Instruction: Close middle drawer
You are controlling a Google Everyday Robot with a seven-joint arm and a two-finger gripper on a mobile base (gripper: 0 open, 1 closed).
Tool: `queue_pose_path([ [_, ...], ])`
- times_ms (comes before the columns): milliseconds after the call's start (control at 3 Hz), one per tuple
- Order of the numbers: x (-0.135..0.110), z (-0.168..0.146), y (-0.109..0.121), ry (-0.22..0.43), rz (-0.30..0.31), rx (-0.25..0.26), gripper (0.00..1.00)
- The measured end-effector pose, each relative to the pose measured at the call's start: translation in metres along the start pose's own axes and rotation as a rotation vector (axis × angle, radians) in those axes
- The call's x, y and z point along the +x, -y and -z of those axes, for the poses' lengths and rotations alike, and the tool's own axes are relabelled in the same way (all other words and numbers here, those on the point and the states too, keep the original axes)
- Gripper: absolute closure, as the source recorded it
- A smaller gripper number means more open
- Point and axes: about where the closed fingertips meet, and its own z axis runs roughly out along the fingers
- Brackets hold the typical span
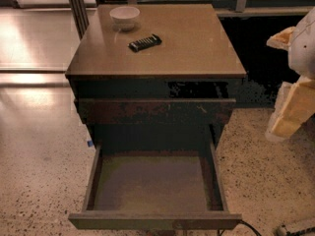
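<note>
The middle drawer [152,183] is pulled far out of the dark-brown cabinet [157,48], and its grey-brown floor is bare. Its plain front [155,221] lies at the bottom edge of the view. Above it, the scuffed uppermost drawer front [152,111] stands slightly out. The lowest drawer is hidden under the open one. My gripper [291,113], white and yellowish, hangs at the right edge of the view. It is beside the cabinet, well above the height of the cabinet top, and well apart from the open drawer.
A white bowl [124,16] and a black remote-like object [145,42] sit on the cabinet top. Speckled floor [44,181] surrounds the cabinet. A dark cable [248,226] lies by the drawer's front right corner.
</note>
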Motion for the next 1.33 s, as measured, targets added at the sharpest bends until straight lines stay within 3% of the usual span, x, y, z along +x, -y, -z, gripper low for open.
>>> queue_pose_path([
  [333, -0.005, -0.026, -0.029, 0.035, 0.011, 0.041, 0.00],
  [667, -0.001, -0.081, -0.056, 0.047, 0.008, 0.046, 0.00],
  [1333, 0.025, -0.201, -0.093, 0.022, -0.035, 0.005, 0.00],
])
